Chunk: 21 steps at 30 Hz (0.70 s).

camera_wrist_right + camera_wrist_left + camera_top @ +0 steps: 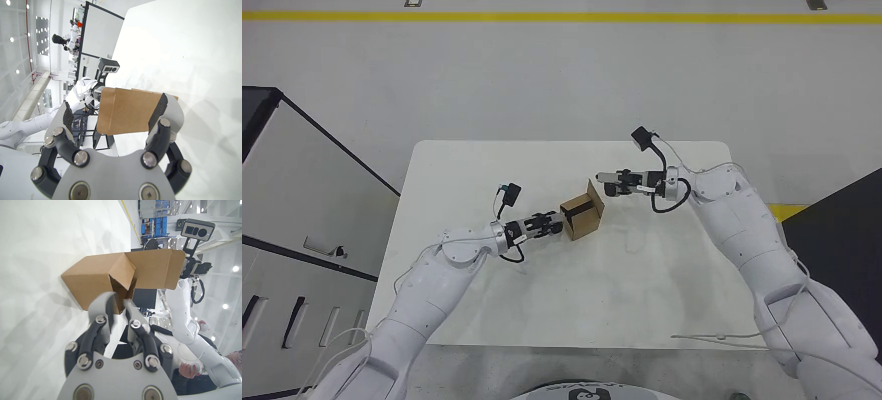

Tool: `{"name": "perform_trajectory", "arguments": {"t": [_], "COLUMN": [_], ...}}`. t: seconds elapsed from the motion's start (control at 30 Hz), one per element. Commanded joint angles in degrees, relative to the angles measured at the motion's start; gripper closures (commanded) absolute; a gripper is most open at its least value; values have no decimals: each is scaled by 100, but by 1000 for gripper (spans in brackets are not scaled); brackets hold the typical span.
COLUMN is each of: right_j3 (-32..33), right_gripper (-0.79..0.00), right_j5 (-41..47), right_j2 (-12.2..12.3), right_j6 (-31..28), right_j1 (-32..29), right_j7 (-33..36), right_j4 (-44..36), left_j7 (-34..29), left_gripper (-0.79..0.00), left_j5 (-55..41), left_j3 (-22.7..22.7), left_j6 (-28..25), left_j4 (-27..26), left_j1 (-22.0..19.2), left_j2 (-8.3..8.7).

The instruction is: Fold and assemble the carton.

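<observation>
A small brown carton [582,215] stands in the middle of the white table [492,180], its lid flap [151,270] raised upright. My left gripper [554,224] is at the carton's near end. In the left wrist view it [118,303] is partly open around a thin cardboard wall of the carton [90,281], one finger on each side. My right gripper [605,186] is at the far side, just behind the raised flap. In the right wrist view it [115,113] is open wide, with the flap of the carton [130,109] lying between and beyond its fingers [160,111].
A dark-framed cabinet [282,180] stands off the table's left edge and a black surface [842,230] lies to the right. Bare tabletop [672,290] surrounds the carton on all sides.
</observation>
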Motion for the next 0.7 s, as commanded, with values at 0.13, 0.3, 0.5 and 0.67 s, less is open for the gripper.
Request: {"name": "perform_trajectory", "arguments": {"t": [0.13, 0.3, 0.5, 0.67], "right_j3": [12, -30, -35, -59], "right_gripper": [-785, -785, -785, -785], "right_j5": [-545, -995, -1327, -1500], "right_j2": [64, 106, 129, 138], "right_j6": [356, 703, 748, 856], "right_j1": [-60, 4, 57, -27], "right_j7": [-324, -281, -429, -603], "right_j4": [-363, -628, -735, -877], "left_j7": [-117, -378, -508, -448], "left_gripper": [-785, -785, -785, -785], "left_j5": [10, -260, -263, -438], "left_j3": [-183, -340, -370, -429], "left_j6": [186, 369, 376, 419], "left_j4": [-174, -239, -264, -259], "left_j1": [95, 183, 148, 232], "left_j2": [67, 112, 127, 132]}}
